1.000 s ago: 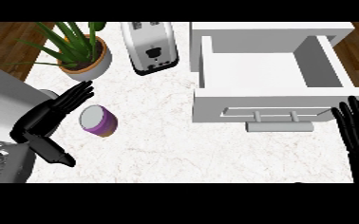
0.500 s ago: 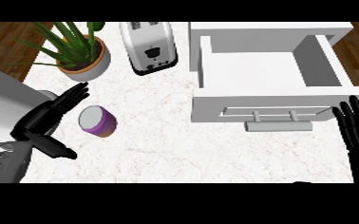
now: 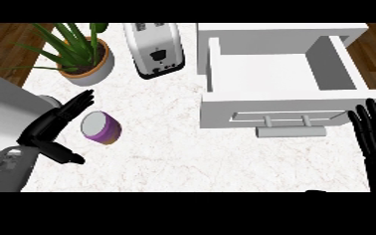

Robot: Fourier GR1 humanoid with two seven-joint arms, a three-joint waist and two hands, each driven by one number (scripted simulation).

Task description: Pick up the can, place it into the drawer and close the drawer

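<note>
Standing upright on the white marble counter, the purple can sits toward the left of the view, its pale round end turned up. The left hand is just beside it on the left, fingers straight and spread, pointing up and to the right, with the thumb stretched out lower down toward the right. The fingertips come close to the can's upper left edge, but whether they touch it cannot be told; nothing is gripped, and the hand is open.

At the right, the white drawer stands pulled out, its inside bare and white, its front panel facing the lower edge of the view with a grey bar handle across it. The can is well apart from the drawer, with bare counter between them.

The right hand shows at the right edge, just right of the drawer's front corner, fingers straight and pointing up, holding nothing.

Behind the can, near the top left, a potted plant with long green leaves stands in a pale pot. A silver toaster stands between the plant and the drawer.
</note>
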